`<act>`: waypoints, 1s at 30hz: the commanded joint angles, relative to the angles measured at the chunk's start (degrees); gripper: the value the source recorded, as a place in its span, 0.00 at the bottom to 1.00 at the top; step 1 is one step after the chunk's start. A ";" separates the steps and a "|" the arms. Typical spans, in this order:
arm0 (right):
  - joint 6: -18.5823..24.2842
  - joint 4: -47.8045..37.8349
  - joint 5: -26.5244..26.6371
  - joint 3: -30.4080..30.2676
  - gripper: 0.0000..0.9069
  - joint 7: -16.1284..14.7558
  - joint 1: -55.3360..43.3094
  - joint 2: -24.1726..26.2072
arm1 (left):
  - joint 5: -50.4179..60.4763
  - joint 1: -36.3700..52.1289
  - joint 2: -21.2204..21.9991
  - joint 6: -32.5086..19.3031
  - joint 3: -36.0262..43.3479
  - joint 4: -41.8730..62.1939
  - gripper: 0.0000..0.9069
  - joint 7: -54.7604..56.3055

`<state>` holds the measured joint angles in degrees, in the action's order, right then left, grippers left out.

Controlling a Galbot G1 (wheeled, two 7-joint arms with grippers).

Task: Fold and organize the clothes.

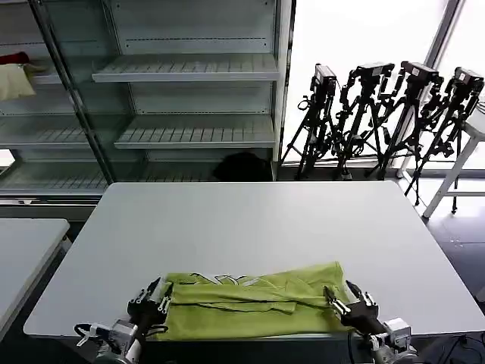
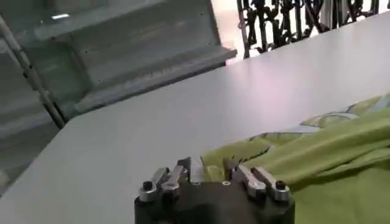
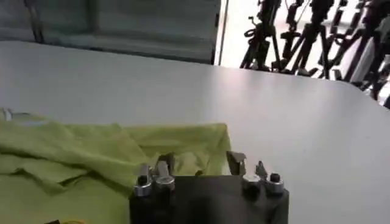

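Note:
The clothes, one lime-green T-shirt (image 1: 254, 307), lie folded into a long band across the near edge of the white table (image 1: 250, 220). A strip of white print (image 1: 220, 280) shows along its far edge. My left gripper (image 1: 155, 296) is at the shirt's left end, open, and in the left wrist view this gripper (image 2: 210, 169) has the cloth's edge (image 2: 292, 158) lying between its fingers. At the shirt's right end is my right gripper (image 1: 345, 299), also open. Seen from the right wrist, the right gripper (image 3: 200, 161) straddles the shirt's corner (image 3: 183, 143).
Metal shelving (image 1: 189, 98) stands behind the table, with a cream-and-red bundle (image 1: 15, 76) on an upper left shelf. Black tripods (image 1: 379, 114) crowd the back right. A second table (image 1: 23, 258) is at the left and a white stand (image 1: 462, 167) at the right.

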<state>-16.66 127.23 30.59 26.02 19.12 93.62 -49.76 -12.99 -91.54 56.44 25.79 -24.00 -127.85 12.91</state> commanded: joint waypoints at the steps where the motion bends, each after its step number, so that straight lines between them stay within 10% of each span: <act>1: 4.37 2.36 -4.84 0.46 1.00 8.21 0.07 -2.21 | 3.60 -5.13 0.06 -0.51 -5.01 -8.23 1.00 0.44; 11: 12.08 1.80 -4.92 6.72 1.00 6.30 5.56 -2.96 | -0.73 -12.09 8.51 -5.01 -4.30 -9.68 1.00 5.77; 19: 27.22 -1.74 -7.37 7.02 1.00 -0.68 10.17 -3.78 | -8.67 -9.49 14.68 -9.09 -1.17 -5.21 1.00 6.60; 30: 29.50 -4.46 -7.47 7.00 1.00 -1.26 9.93 -4.17 | -7.64 -4.62 18.75 -8.55 3.27 1.79 1.00 6.43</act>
<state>8.15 123.98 23.72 32.39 19.07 102.37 -53.66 -19.19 -98.08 71.46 18.47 -22.90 -130.29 18.86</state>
